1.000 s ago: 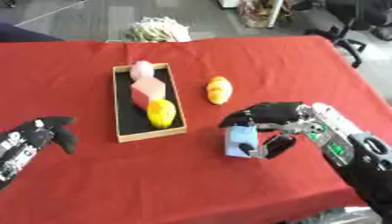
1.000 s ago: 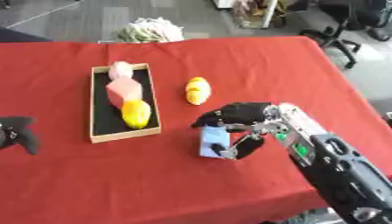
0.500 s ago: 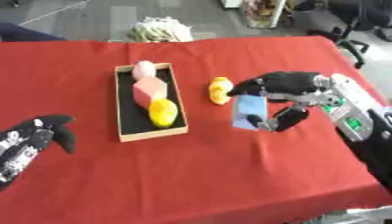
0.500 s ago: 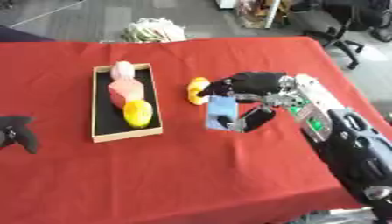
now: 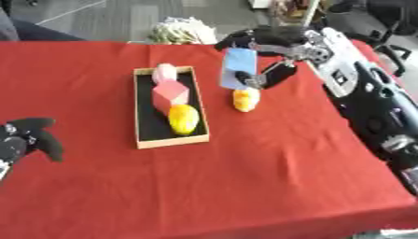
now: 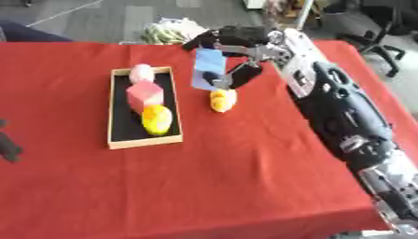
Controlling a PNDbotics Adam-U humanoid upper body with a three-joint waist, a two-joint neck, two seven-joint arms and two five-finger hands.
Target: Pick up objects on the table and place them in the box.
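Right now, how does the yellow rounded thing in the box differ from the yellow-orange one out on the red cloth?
The yellow rounded object in the box sits inside the shallow wooden box, at its near end beside a pink cube; the yellow-orange rounded object on the cloth lies outside, to the box's right. The boxed one is plain yellow; the outside one is more orange. The outside one sits just below the light blue cube held in the right hand. Both are small and rounded.

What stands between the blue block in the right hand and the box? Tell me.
Nothing visible. The right hand holds the blue block in the air just right of the box, above the yellow object on the cloth. Inside, a pink ball, red cube and yellow fruit run from the far end to the near end.
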